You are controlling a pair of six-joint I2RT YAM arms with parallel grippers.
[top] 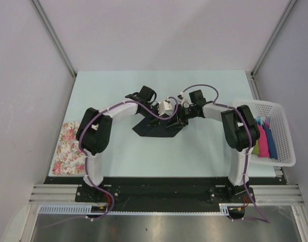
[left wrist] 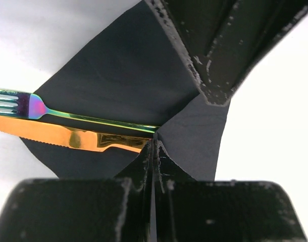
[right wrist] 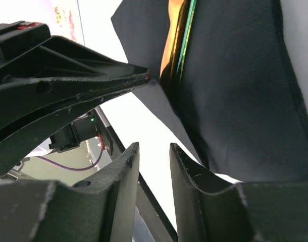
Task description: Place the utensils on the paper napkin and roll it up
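Here I am at the middle of the table [top: 194, 151], both arms bent in over the napkin [left wrist: 123, 75], and by my reading the roll is only at its first fold. My left gripper [left wrist: 153, 154] is clamped tight, fingers pressed together with what looks like the napkin's near corner caught at the tips. The paper rises there in a little tent over the handle ends. The fork [left wrist: 93, 117] and the knife [left wrist: 58, 135] lie side by side, touching, on the black sheet. In my left wrist view their heads point to 9 o'clock and poke out past the napkin's edge. My right gripper [right wrist: 154, 156] hangs just beside, at 1 o'clock from the pinch, its fingers a narrow gap apart and holding nothing. To do this well, I want to carry the pinched corner low and flat across the handles toward 12 o'clock, not upward. A high lift would, I think, drag the thin paper and skate the fork and knife off line. The right gripper should press down on the far side to pin the sheet while the left folds and tucks. Slow is the word, because the paper looks easy to tear at the pinch. In the top view the basket [top: 260, 104] at 3 o'clock and the flowered cloth [top: 68, 146] at 8 o'clock sit well apart from the work.
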